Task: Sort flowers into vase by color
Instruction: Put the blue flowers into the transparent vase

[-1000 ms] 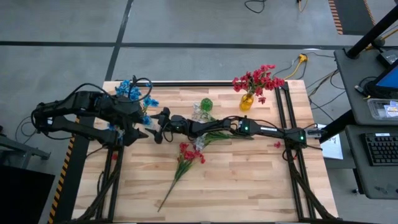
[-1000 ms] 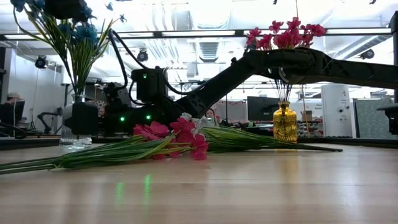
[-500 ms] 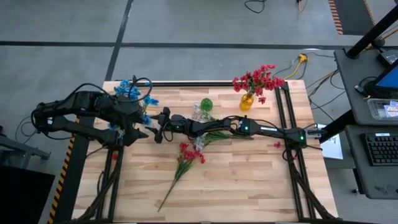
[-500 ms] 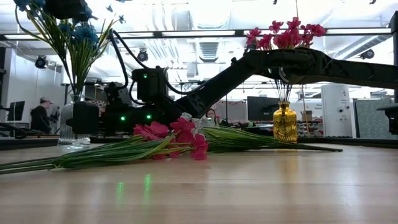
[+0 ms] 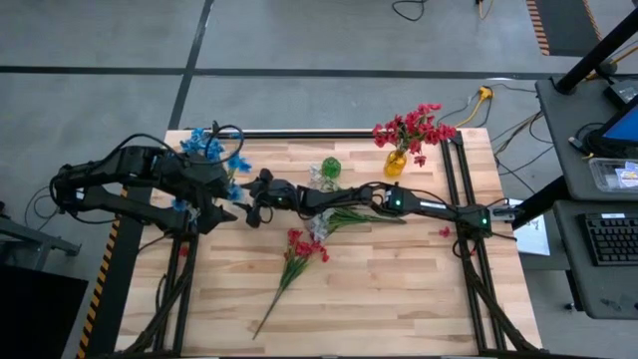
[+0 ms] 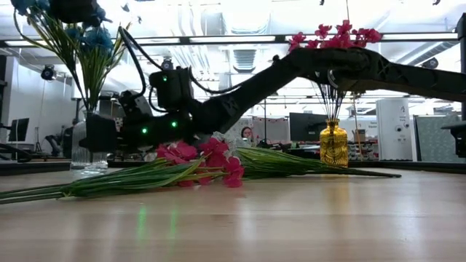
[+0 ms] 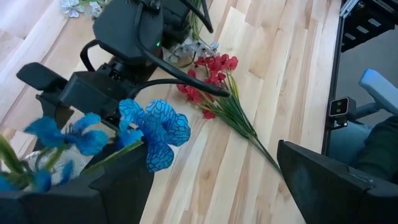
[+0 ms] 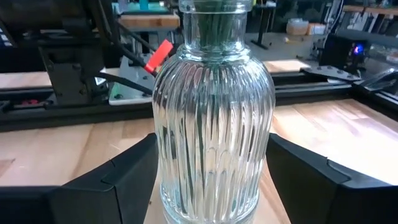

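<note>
Right gripper [image 5: 251, 206], reached far across the table toward the left side, has its two dark fingers [image 8: 118, 177] spread wide on either side of a ribbed clear glass vase [image 8: 212, 118]; in the right wrist view the vase fills the gap between them, with the fingers standing just beside its walls, and whether they actually press the glass cannot be told. Green stems show inside the vase neck. Left gripper [image 5: 214, 204] sits at the same spot, its fingers [image 7: 323, 180] parted and empty beside the stems of the blue flowers [image 7: 152, 127], whose blossoms rise above the vase in the low view [image 6: 84, 36]; whether those fingers touch the stems cannot be told either. A spray of red flowers [image 5: 304, 247] lies flat on the wooden table [image 5: 399, 289] near its middle, stem pointing toward the front edge, well apart from both grippers. More red flowers [image 5: 414, 128] stand upright in a yellow vase [image 5: 396, 165] near the far right corner. A pale white bunch [image 5: 321, 179] lies beside a green round object [image 5: 331, 167] close to the right arm.
</note>
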